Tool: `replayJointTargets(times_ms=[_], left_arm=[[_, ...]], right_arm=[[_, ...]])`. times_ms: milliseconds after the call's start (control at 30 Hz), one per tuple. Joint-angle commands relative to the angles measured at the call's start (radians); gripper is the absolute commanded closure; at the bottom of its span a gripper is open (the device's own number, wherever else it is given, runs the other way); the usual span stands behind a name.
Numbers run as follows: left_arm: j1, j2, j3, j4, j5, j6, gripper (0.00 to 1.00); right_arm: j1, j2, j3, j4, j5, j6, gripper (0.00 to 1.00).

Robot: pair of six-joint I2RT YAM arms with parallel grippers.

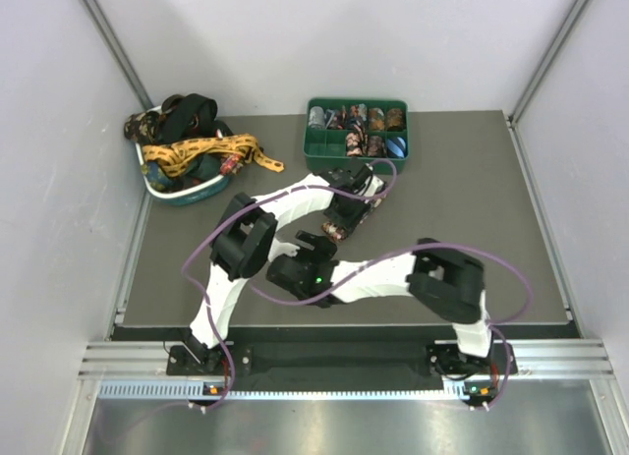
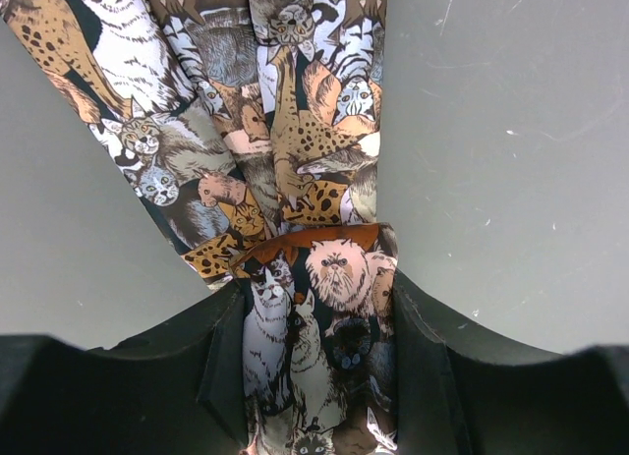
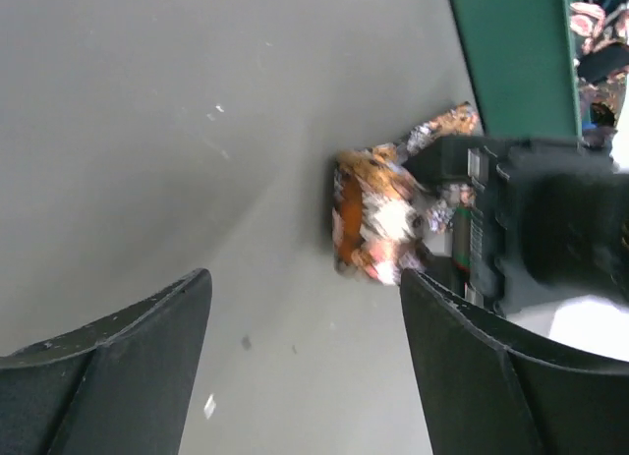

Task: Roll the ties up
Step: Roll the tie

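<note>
Grey bench [image 1: 472,199], middle: cat-print tie [image 2: 295,180] between left jaws, long axis running straight out from them. Right jaws apart, empty, facing its bunched end, near but not touching.

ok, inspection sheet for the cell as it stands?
Surface: dark mat, light scuffs.
Job's things: cat tie mid-mat, end folded over at the left tool; loose ties heaped in the basket far left, a gold one hanging over its rim; rolls in the tray at far centre.
Clutter: nothing seen.
Tools: left tool part open around the cat tie; right tool open, empty, beside it.
Cables: purple cables hang in loops along both arms.
Surroundings: white walls on three sides.
</note>
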Motion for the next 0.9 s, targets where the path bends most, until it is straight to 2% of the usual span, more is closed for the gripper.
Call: replayJointTargets(times_ms=[0,133,233,700,867], left_arm=[[-0.011,0.055,0.003,-0.173,0.054,-0.036,0.48],[-0.011,0.069,0.033,-0.197,0.053,-0.036,0.48],[-0.01,0.075,0.042,-0.214,0.054,-0.035,0.48],[-0.01,0.1,0.11,-0.303,0.058,-0.058,0.48],[-0.01,0.107,0.124,-0.325,0.064,-0.062,0.49]], right_arm=[[-0.016,0.128,0.145,-0.145,0.19,-0.045,0.23],[-0.039,0.233,0.257,-0.205,0.267,-0.063,0.21],[-0.06,0.27,0.281,-0.205,0.289,-0.068,0.21],[-0.126,0.348,0.268,-0.135,0.266,-0.134,0.31],[-0.149,0.383,0.304,-0.2,0.252,-0.103,0.36]])
